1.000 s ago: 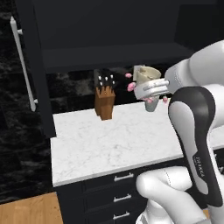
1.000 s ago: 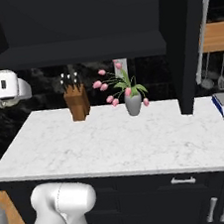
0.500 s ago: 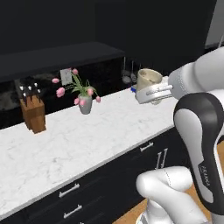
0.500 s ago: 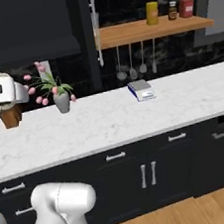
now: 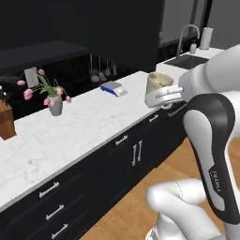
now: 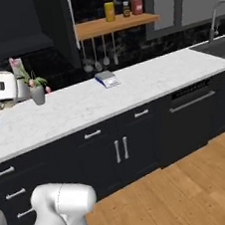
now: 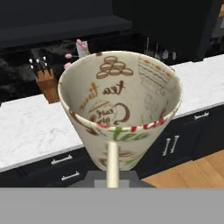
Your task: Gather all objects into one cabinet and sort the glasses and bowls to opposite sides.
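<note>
A cream mug point(image 5: 158, 83) with brown and red lettering is held up in front of the arm, above the counter's front edge. My gripper point(image 5: 165, 96) is shut on the mug by its handle side. In the hand view the mug point(image 7: 120, 109) is seen close up from its open mouth, and it looks empty. At the left edge of the right base view the white hand point(image 6: 5, 87) shows. A black cabinet door point(image 6: 58, 26) with a long white bar handle point(image 6: 71, 20) stands above the counter. The bowls are out of view.
A white marble counter point(image 5: 89, 124) runs over black drawers. On it stand a grey vase of pink flowers point(image 5: 55, 104), a knife block point(image 5: 5, 123) and a blue-and-white box point(image 5: 113, 88). At the right there is a sink with a faucet point(image 5: 185, 36). A wooden shelf point(image 6: 117, 22) carries jars.
Both base views have swung rightward along the counter, so the camera moved. The sink and shelf came into view and the knife block slid left. The mug stays in the gripper.
</note>
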Motion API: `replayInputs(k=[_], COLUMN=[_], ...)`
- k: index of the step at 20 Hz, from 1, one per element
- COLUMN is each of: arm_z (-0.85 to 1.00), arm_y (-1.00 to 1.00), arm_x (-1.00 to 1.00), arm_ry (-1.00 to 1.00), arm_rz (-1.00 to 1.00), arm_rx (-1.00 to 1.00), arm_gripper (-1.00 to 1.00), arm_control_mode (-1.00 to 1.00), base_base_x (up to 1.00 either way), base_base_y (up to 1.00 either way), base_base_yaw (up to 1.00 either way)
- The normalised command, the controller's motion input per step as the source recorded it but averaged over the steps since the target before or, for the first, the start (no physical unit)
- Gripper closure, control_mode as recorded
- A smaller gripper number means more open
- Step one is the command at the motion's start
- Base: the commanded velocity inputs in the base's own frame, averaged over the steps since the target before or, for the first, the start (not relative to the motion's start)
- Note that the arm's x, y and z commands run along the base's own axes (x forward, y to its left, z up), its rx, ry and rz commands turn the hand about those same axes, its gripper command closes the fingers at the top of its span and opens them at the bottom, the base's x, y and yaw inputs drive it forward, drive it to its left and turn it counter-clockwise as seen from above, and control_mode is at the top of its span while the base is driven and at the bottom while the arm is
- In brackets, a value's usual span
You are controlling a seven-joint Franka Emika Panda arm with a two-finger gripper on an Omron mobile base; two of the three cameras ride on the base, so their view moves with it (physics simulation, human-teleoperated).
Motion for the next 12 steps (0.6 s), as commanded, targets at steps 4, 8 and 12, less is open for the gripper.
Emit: replayInputs(k=[4,8,12], arm_z=[0.00,0.00,0.00], arm_y=[0.00,0.00,0.00], arm_x=[0.00,0.00,0.00], arm_ry=[0.00,0.00,0.00], arm_rz=[0.00,0.00,0.00], arm_rx=[0.00,0.00,0.00], arm_gripper=[1.00,1.00,1.00], arm_control_mode=[1.00,1.00,1.00], base_base_x=[-0.13,-0.31,-0.76], base_base_y=[-0.54,-0.67,-0.58], base_base_yaw=[-0.38,-0.51,-0.53])
